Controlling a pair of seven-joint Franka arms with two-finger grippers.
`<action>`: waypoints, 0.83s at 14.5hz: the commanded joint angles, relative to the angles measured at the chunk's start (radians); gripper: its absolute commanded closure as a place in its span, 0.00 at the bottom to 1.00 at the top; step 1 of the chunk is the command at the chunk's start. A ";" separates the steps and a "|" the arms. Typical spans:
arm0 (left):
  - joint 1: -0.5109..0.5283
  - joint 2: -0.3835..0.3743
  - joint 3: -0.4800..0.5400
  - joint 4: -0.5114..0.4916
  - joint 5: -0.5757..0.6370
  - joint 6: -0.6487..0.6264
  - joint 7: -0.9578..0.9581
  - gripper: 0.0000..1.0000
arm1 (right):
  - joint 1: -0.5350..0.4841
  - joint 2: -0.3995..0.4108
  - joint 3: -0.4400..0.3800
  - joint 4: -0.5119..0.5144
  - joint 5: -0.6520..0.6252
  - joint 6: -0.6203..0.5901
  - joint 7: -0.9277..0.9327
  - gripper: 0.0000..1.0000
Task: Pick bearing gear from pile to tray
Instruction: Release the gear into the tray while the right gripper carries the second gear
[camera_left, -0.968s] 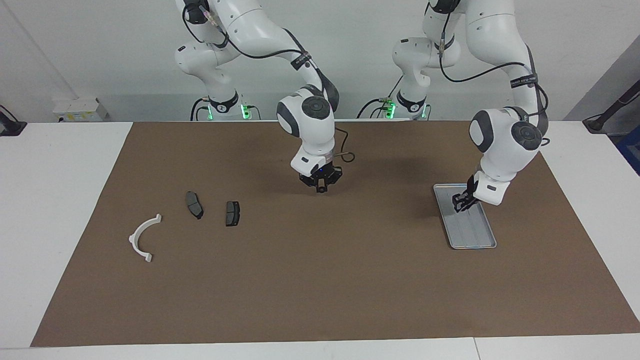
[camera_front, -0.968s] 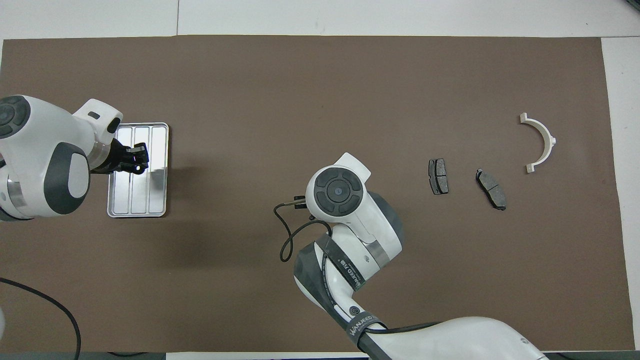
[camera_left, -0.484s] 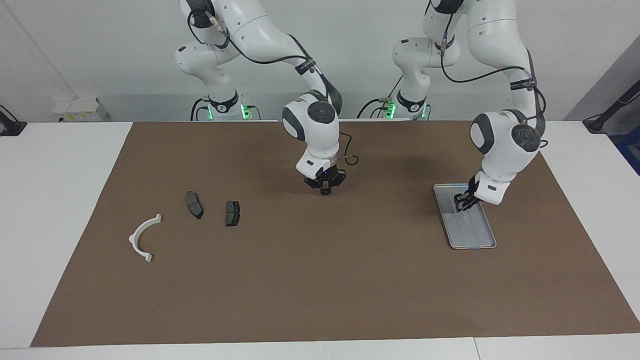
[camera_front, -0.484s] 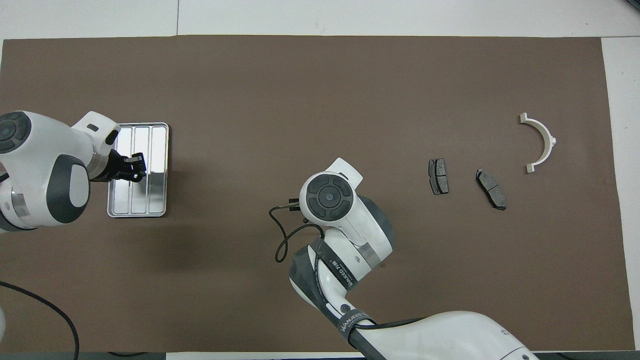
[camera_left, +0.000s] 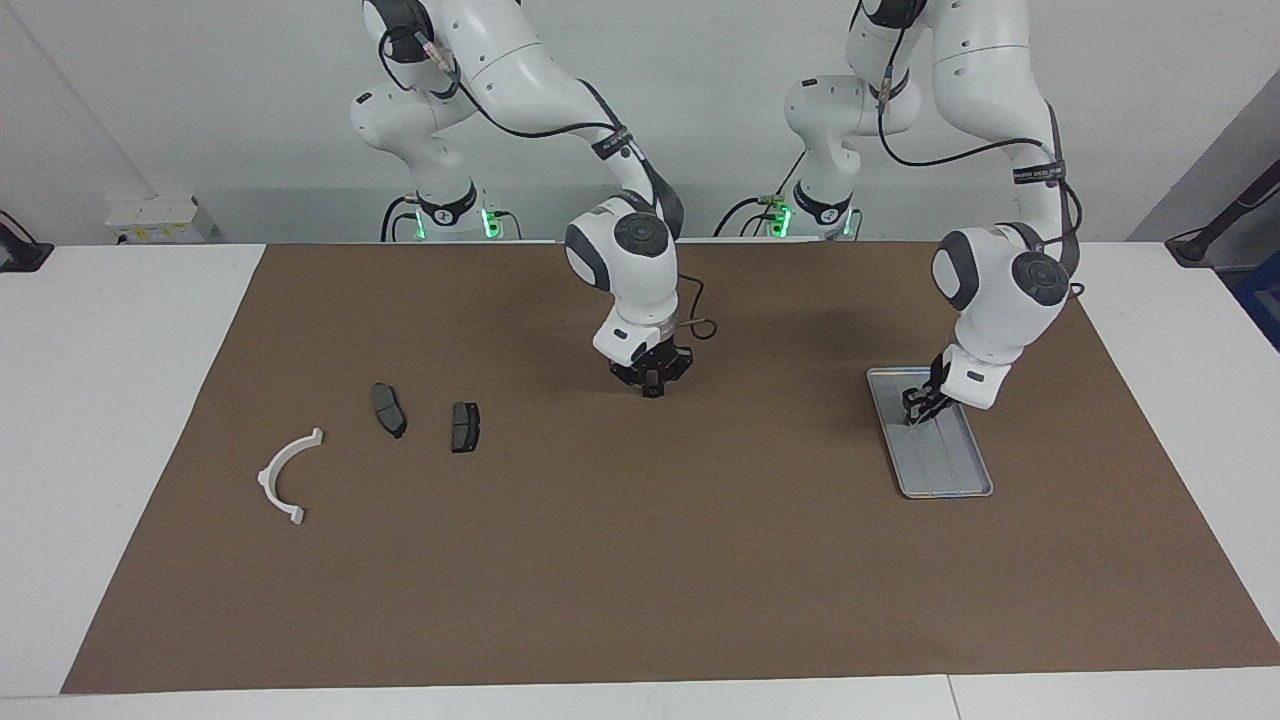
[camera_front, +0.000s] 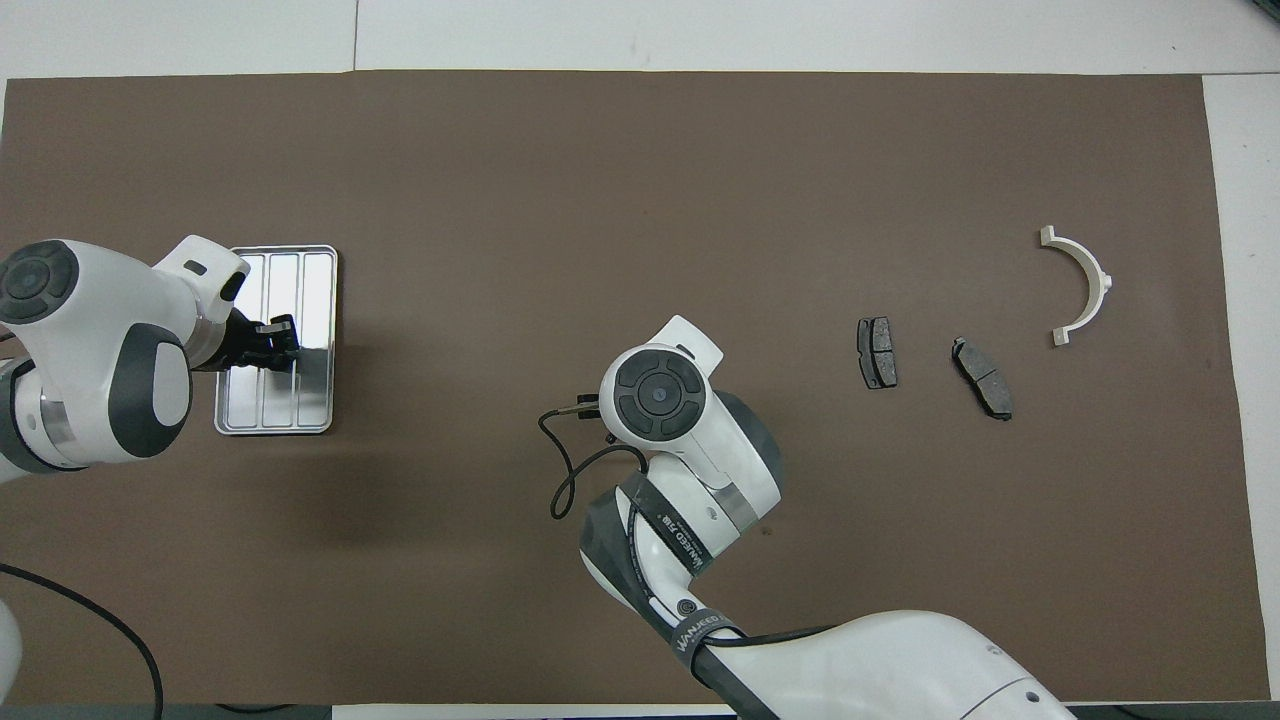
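Tray (camera_left: 938, 472) of ridged silver metal, rounded corners, low rim

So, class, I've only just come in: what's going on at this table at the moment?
Two robot arms work over a brown mat. The left gripper is low over the tray, at the end nearer the robots; whether it holds anything can't be made out. The right gripper, shut, hangs over bare mat mid-table. Toward the right arm's end lie two dark brake pads and a white curved bracket, none being touched.
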 joint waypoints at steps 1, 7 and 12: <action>0.009 -0.014 -0.006 -0.028 0.004 0.030 0.012 0.77 | -0.012 0.003 0.004 -0.007 0.014 0.024 -0.006 0.00; 0.010 -0.015 -0.006 -0.006 0.004 0.007 0.018 0.00 | -0.027 -0.012 0.002 0.061 0.016 -0.065 0.008 0.00; 0.003 -0.027 -0.006 0.096 0.004 -0.115 0.010 0.00 | -0.127 -0.092 0.002 0.127 0.013 -0.205 -0.031 0.00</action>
